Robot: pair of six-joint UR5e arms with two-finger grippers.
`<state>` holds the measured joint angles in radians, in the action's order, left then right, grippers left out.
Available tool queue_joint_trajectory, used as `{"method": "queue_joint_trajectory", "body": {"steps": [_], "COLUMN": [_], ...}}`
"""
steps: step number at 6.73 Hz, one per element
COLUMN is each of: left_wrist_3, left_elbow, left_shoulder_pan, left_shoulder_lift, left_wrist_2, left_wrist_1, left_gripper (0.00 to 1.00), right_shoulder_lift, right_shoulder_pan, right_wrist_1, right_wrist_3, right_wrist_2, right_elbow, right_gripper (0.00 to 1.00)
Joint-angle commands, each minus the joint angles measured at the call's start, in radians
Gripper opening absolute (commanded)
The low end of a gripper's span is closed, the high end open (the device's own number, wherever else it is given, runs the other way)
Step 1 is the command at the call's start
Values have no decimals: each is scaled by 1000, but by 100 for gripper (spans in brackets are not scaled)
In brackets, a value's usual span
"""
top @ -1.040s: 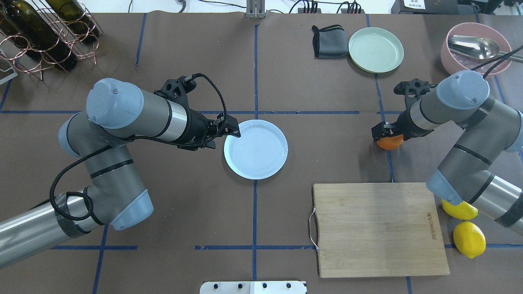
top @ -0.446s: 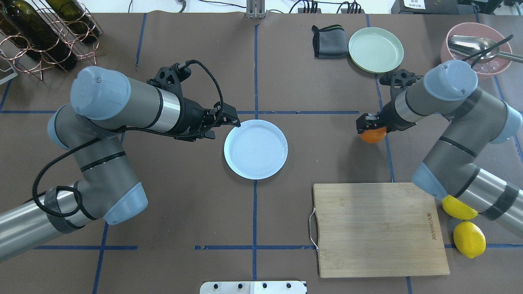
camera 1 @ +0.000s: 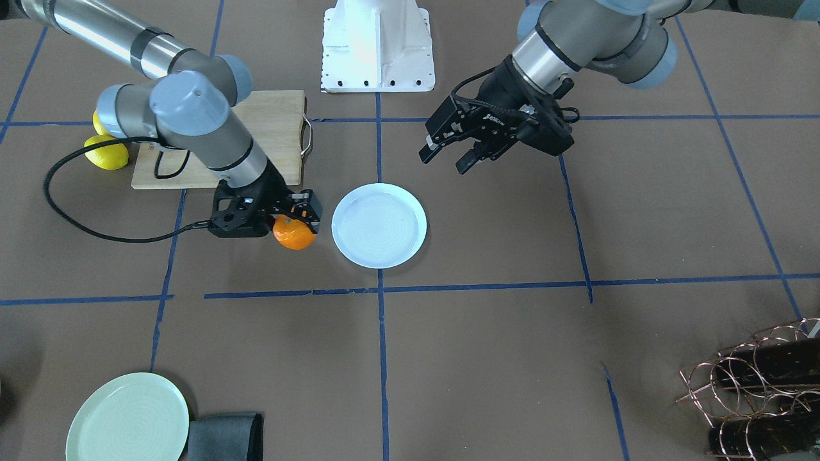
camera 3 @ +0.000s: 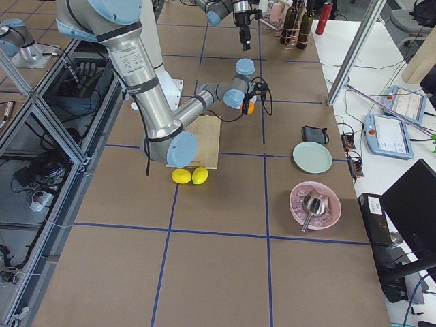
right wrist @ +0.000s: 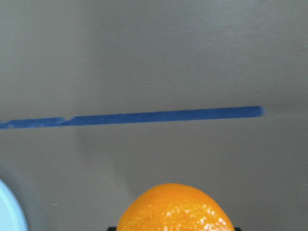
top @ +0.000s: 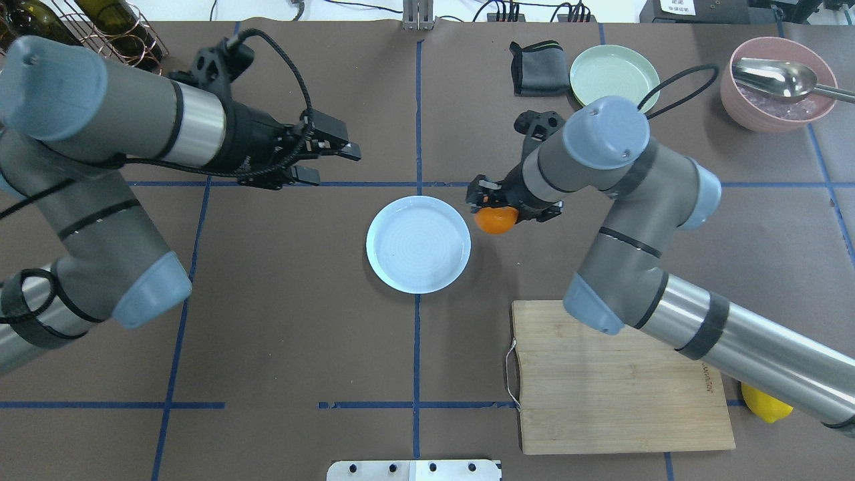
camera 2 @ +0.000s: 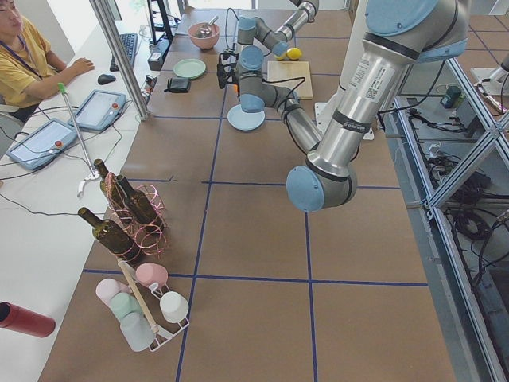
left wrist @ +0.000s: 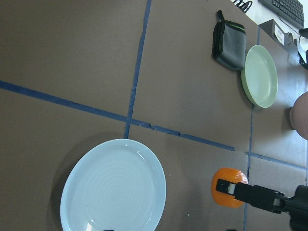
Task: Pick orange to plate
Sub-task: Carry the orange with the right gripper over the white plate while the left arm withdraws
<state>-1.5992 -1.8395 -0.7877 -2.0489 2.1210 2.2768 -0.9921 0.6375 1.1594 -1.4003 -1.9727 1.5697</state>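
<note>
Bright orange [top: 496,220], bluish-white plate [top: 418,244], brown blue-taped table [top: 300,321].

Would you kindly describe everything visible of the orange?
The orange is small, round and bright orange, with glossy, dimpled skin. The right gripper is shut on its upper half. It hangs just beside the rim of the plate, on the right arm's side, not over the plate nor touching it.

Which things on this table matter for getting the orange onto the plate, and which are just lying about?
In the job: small bright orange fruit, held in the right gripper; glossy white round plate, empty, beside it.

Lying about: pale green plate; dark folded cloth; pink bowl with metal spoon; bamboo cutting board; two yellow lemons; copper wire rack of wine bottles.
</note>
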Motion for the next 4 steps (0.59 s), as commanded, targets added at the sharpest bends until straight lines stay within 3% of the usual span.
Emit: {"method": "queue_joint_trajectory", "body": {"steps": [1, 4], "left_wrist_3": [8, 8], "left_elbow": [2, 9], "left_shoulder_pan": [-99, -104], "left_shoulder_lift": [88, 95], "left_wrist_2": [138, 139], "left_wrist_1": [128, 150], "left_gripper": [82, 82], "right_shoulder_lift": [126, 145], "right_shoulder_pan": [-76, -133], "right_wrist_1": [0, -7], "right_wrist_3": [-112, -123], "right_wrist_2": [108, 164], "right_elbow": [-83, -140], "right_gripper": [0, 0]}}
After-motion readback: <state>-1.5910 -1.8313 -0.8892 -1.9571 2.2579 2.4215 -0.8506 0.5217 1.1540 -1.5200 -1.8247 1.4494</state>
